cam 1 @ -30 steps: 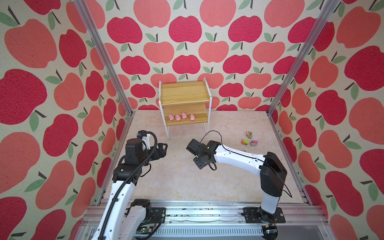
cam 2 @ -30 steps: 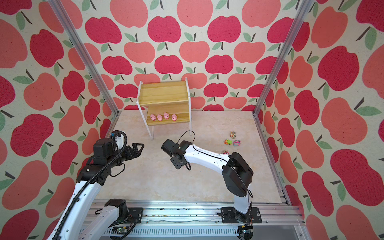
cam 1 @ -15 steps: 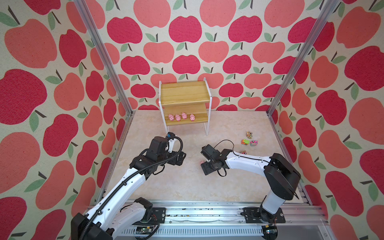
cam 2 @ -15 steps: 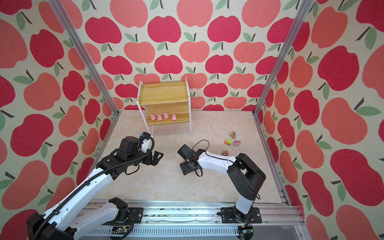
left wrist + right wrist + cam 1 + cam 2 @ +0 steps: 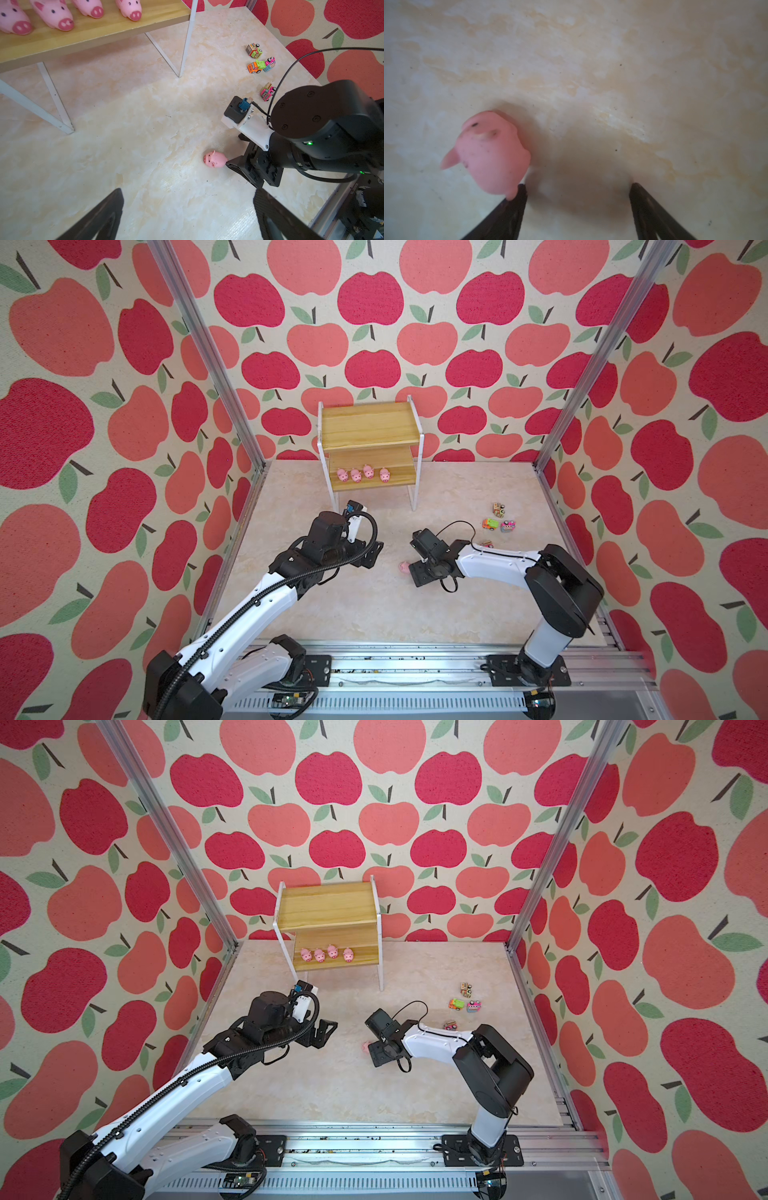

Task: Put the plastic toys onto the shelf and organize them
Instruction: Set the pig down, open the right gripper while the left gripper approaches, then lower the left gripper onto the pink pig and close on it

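Pink pig (image 5: 215,159) lies on the table (image 5: 124,128) before the shelf (image 5: 370,435), long axis along the shelf's front edge, snout leftward, rump touching a fingertip (image 5: 519,195) of the released right pincer (image 5: 578,186); left pincer (image 5: 188,190) gapes.

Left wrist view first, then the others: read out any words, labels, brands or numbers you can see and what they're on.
Nothing here can be read.
Metal rail: a short line of print, too blurred to read.
Toy trucks: patterned sides, too small to make out lettering.
Pigs and shelf: no markings seen.
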